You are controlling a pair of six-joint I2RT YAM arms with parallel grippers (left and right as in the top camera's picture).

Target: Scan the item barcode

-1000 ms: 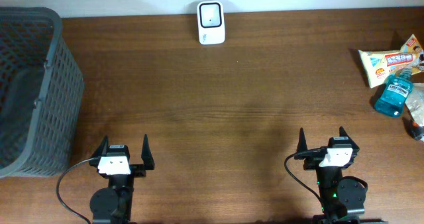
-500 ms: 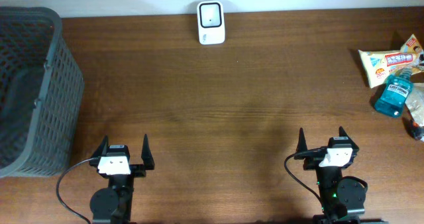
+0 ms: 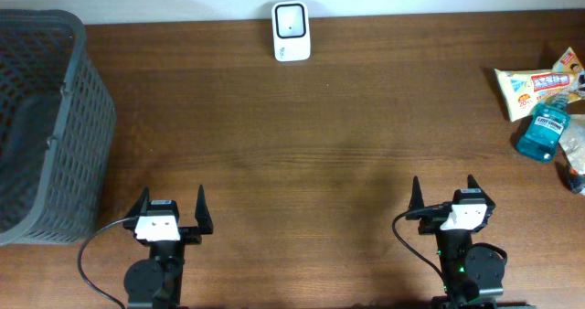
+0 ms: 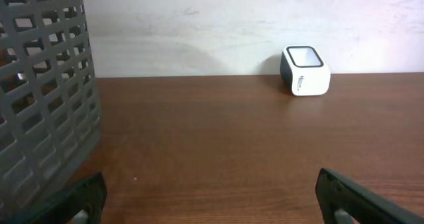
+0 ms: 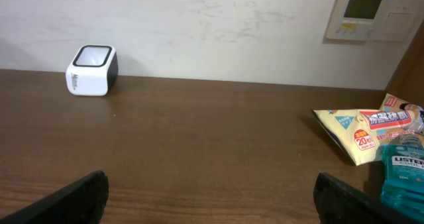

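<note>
**Barcode scanner (image 3: 292, 31) at the far table edge, items off to the right**

The scanner is a small rounded white block with a pale, dark-rimmed square window on its slanted top. It stands upright against the pale wall, near the middle of the far edge of the brown wood-grain table (image 3: 311, 135).

At the right edge lie a translucent blue mouthwash bottle (image 3: 546, 130) and, touching it on the far side, a crinkled printed snack packet (image 3: 535, 88).

A dark grey plastic basket (image 3: 91, 135) with lattice walls fills the left side.

The left gripper (image 3: 173, 199) and right gripper (image 3: 443, 192) sit at the near edge, black fingers spread wide and released. Open wood lies between them and the scanner.
</note>
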